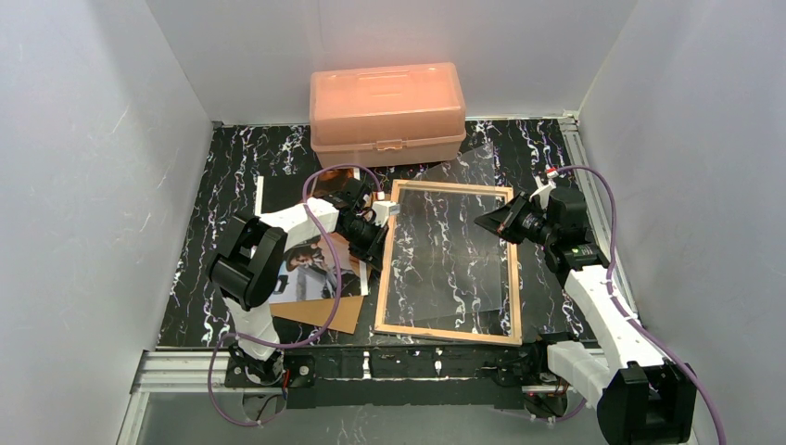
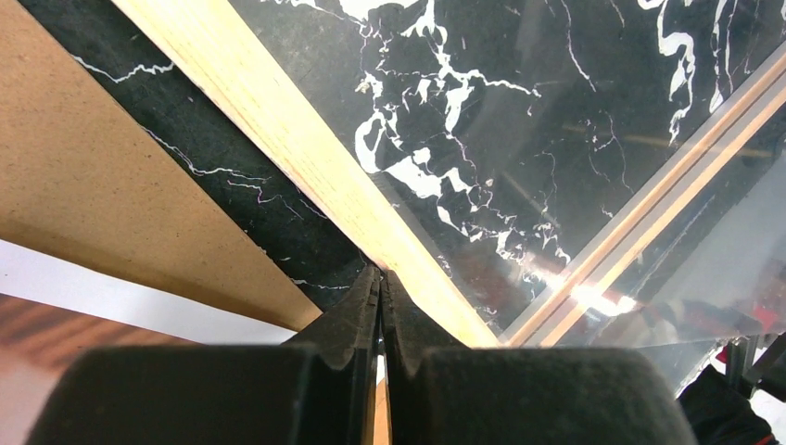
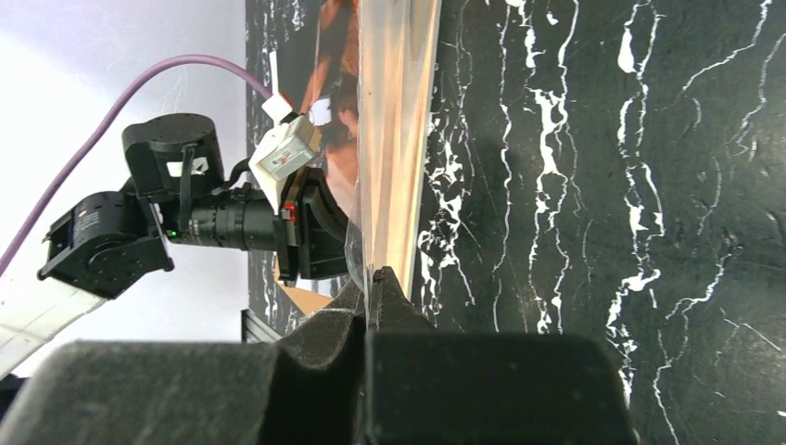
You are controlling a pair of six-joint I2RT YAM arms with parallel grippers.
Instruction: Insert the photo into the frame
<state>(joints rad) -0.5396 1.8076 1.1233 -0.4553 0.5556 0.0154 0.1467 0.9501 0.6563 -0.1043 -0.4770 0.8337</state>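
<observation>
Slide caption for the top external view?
Both shut: left gripper and right gripper at opposite rails of the back-up frame; the photo and brown board lie beside it.

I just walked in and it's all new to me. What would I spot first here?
Probably the big see-through orange plastic box at the back. Then the thin tan wooden frame lying in the middle, with the left gripper shut at its left rail and the right gripper pinching a clear plastic sheet over it.

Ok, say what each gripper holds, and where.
Right gripper seems to pinch the clear sheet's edge above the frame. Left gripper: shut against its left rail, apparently nothing held.
</observation>
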